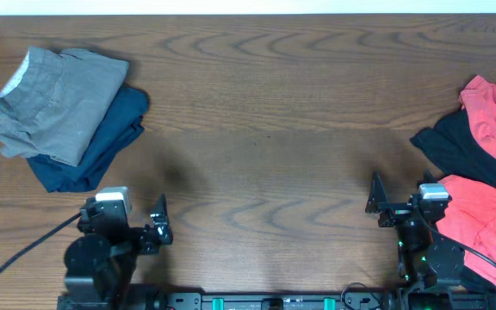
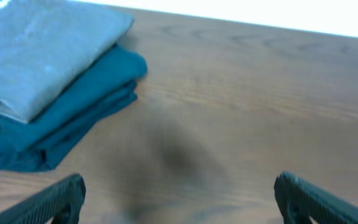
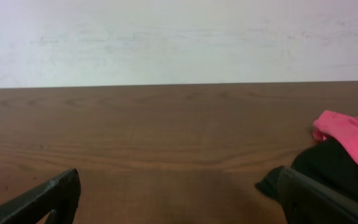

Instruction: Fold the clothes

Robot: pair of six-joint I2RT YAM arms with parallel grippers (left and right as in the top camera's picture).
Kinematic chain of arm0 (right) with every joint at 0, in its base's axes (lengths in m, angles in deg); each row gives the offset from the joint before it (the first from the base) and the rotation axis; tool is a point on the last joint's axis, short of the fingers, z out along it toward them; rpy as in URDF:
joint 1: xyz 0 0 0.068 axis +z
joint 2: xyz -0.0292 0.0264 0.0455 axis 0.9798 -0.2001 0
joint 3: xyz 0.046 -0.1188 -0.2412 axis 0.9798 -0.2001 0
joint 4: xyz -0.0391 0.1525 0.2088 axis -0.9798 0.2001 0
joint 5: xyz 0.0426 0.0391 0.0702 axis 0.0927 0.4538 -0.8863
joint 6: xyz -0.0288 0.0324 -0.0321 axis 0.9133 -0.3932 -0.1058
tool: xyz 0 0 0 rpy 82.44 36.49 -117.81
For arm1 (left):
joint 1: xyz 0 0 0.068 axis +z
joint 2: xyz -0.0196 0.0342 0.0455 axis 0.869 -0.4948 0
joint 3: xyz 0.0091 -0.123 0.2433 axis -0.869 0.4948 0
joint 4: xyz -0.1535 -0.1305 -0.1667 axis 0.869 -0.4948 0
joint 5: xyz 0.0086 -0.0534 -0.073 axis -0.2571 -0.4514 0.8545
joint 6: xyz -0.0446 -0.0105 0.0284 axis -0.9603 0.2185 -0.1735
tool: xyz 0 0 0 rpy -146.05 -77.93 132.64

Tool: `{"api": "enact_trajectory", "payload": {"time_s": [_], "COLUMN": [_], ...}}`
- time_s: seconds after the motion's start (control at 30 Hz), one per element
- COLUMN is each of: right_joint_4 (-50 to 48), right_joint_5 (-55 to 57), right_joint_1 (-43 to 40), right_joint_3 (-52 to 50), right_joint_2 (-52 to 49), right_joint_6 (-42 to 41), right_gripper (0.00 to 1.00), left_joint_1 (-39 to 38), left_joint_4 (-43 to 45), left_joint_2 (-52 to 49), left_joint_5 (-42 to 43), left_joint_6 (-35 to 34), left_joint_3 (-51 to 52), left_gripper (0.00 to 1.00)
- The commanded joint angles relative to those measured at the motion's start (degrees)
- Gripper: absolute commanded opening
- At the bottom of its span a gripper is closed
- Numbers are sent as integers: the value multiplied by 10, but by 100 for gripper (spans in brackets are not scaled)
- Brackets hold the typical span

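Overhead: wood-grain table (image 1: 257,129), white wall (image 1: 248,5); left end effector (image 1: 117,215), right end effector (image 1: 430,207) both wide.

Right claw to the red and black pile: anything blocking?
Nothing visible does. The right claw hangs open over the table, and the black garment lies just ahead to its right, touching the red garment. Only wood shows between claw and cloth.
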Motion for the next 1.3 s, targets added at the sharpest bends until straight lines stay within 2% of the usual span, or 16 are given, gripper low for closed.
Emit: {"api": "enact_trajectory", "payload": {"time_s": [0.0,0.2,0.5,0.67,0.8,1.27], "right_joint_4": [2,2,2,2,2,2], "right_joint_5": [-4,-4,-4,-4,-4,-4], "right_joint_1": [-1,-1,-1,-1,-1,-1], "right_joint_3": [0,0,0,0,0,0], "right_joint_2": [3,3,3,3,3,3], "right_joint_6": [-8,-8,-8,-8,-8,-8], "right_gripper": [99,99,99,99,99,99], "left_joint_1": [9,9,9,8,8,8], "left_joint_4": [77,240,497,457,383,384], "left_joint_2": [54,118,121,121,121,121], "left_joint_5": [-4,-5,-4,-5,-2,0], "left_joint_6": [1,1,54,88,80,71], "left_joint_3": [82,200,325,323,323,323], "left_gripper": [98,98,98,98,98,98]}}
